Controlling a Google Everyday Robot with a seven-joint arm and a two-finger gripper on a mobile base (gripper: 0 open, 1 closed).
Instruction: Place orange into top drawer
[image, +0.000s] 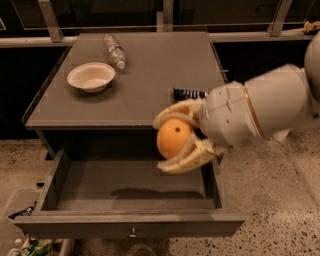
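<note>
You are looking down at a speckled floor (280, 210) and a grey-brown cabinet (150, 100) against a dark background. Its top drawer (125, 225) stands pulled out toward the near side, with a small knob (133, 233) on the front panel. Your arm (260, 107) reaches in from the right. The gripper (162, 144) hangs over the drawer's right half, its two fingers clamped around the orange (174, 138). On the cabinet top you have a white bowl (91, 76) at the left, a plastic bottle (114, 50) lying beyond it, and a dark packet (189, 93) near the right edge.
</note>
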